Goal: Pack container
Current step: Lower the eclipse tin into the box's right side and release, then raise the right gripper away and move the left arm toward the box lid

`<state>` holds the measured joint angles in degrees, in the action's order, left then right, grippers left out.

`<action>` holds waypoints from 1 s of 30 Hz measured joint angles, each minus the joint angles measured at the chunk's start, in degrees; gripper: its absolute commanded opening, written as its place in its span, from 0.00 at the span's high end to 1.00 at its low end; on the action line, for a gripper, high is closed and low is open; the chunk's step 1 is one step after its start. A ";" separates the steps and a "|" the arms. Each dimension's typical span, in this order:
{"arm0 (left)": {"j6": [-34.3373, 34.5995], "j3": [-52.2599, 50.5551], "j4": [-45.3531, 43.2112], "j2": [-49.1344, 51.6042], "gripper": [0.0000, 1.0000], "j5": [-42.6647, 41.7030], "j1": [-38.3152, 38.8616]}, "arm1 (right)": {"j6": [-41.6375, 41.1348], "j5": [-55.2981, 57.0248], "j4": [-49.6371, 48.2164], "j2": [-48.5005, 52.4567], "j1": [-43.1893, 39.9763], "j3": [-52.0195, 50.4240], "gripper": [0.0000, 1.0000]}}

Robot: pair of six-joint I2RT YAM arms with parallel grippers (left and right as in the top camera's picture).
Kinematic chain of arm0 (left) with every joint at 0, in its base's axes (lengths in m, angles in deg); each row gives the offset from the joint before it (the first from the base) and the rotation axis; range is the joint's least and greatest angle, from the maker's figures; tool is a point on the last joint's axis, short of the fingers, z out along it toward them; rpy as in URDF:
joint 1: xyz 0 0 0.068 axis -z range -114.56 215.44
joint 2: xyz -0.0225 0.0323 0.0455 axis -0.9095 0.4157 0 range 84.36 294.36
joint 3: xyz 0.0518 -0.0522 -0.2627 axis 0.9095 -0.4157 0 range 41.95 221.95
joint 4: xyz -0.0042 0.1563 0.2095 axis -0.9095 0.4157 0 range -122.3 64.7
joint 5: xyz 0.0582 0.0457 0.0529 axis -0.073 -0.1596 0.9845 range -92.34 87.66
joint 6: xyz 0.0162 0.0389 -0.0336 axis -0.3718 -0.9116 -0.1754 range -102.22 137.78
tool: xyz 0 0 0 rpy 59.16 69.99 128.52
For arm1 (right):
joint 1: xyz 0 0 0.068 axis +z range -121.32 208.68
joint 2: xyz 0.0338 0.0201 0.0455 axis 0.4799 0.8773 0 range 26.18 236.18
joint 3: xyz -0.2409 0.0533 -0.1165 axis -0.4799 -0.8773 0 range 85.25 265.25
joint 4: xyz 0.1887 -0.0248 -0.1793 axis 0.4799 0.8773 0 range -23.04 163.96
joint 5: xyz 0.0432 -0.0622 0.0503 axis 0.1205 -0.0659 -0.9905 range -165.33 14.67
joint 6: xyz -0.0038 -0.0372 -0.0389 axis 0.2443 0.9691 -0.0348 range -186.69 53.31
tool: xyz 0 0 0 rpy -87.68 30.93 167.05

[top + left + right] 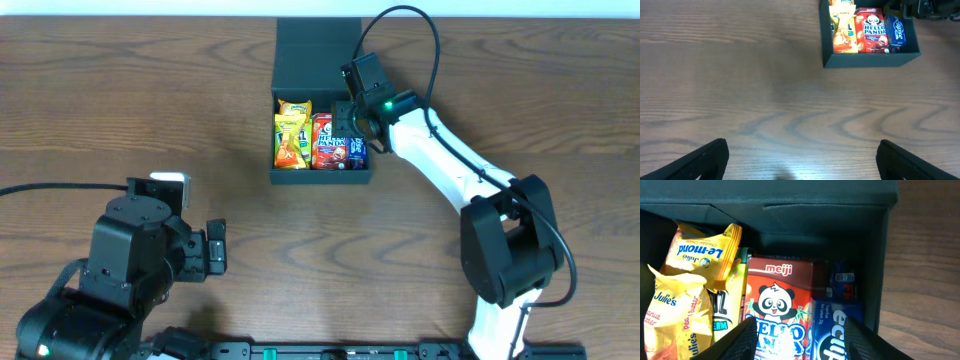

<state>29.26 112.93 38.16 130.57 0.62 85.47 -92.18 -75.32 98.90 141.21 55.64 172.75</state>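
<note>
Overhead view: the dark box (322, 178) is sitting at the far middle of the wooden surface (150, 100), its flap lid (316, 40) lying open behind it toward the far edge. Snacks are standing packed side by side inside: yellow packets (291, 135) on the left, a red Hello Panda box (323, 140) in the middle and a blue packet (356, 152) against the right wall.

The white right arm (440, 150) is reaching in from the near right, and the right tool (352, 128) is hanging over the right-hand part of the box. In the right wrist view its fingers (740, 340) are standing spread, with the panda box and the blue packet showing between them. Whether the pads are touching either snack cannot be told from this angle.

The left tool (213, 250) is hovering over bare wood at the near left, well apart from the box. In the left wrist view its two dark fingers (710, 160) are standing wide apart at the bottom corners, with only wood grain between them, and the box is showing at the top right of that view with its front wall facing the camera.
</note>
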 measured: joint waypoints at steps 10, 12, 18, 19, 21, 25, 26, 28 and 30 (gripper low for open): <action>0.00 0.00 0.00 0.00 0.05 0.02 0.00 | 0.11 -1.79 0.33 -2.80 -0.02 1.92 0.39; 0.00 0.00 0.02 0.02 0.05 0.00 0.00 | 0.44 -1.90 0.22 -4.96 -0.04 2.01 0.48; 0.02 0.00 0.00 0.00 0.05 0.00 0.00 | 1.16 -2.56 0.02 -9.57 -1.88 3.13 0.98; 0.00 0.00 0.02 0.00 0.05 0.00 0.00 | 1.03 -2.62 0.11 -9.66 -2.80 3.28 0.99; 0.02 0.00 0.02 0.00 0.05 0.00 0.00 | 1.07 -2.99 0.35 -9.66 -4.76 3.30 0.99; 0.02 0.00 0.02 0.00 0.05 0.48 0.00 | 1.09 -3.08 0.39 -9.66 -9.66 3.30 0.99; 0.00 0.00 0.02 0.00 0.05 1.11 0.00 | 1.09 -3.08 0.39 -9.66 -11.17 3.30 0.98; 0.00 0.00 0.00 0.00 0.05 1.79 0.00 | 1.18 -3.08 0.39 -9.66 -12.90 3.30 0.99; 0.00 0.00 0.02 0.00 0.05 2.05 0.00 | 1.55 -3.08 0.28 -9.66 -14.21 3.26 0.98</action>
<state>29.26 112.93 38.18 130.57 2.68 85.47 -90.63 -78.41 99.19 131.55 41.44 176.01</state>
